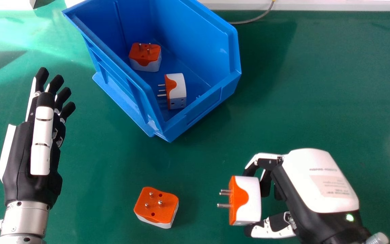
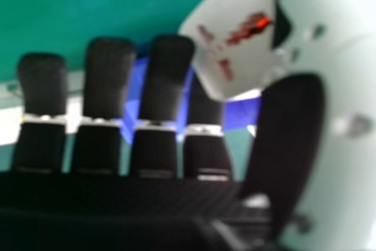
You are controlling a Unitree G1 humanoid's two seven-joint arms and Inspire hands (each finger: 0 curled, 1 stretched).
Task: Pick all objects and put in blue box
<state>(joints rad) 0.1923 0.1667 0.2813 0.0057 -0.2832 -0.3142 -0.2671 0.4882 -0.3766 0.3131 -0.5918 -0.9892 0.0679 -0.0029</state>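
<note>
Head view first, and here's the right hand (image 1: 320, 179) low on the right, pinching the held adapter (image 1: 250, 200) between fingers and thumb, clear of the table; pins point left, away from the palm, likely so the grip bears on the smooth body. Ahead and to the left sits the blue box (image 1: 201, 110), its low front turned this way, handy for a drop, though that lip must be cleared. Inside, a pins-up adapter (image 1: 146, 57) and a side-lying adapter (image 1: 176, 91) could catch a careless release. The loose adapter (image 1: 156, 207) waits on the green table (image 1: 300, 101), off the direct path; the left hand (image 1: 41, 139) is out left, fingers straight. Over to the right hand view: white casing wedged between fingertips and thumb, box blue beyond.
</note>
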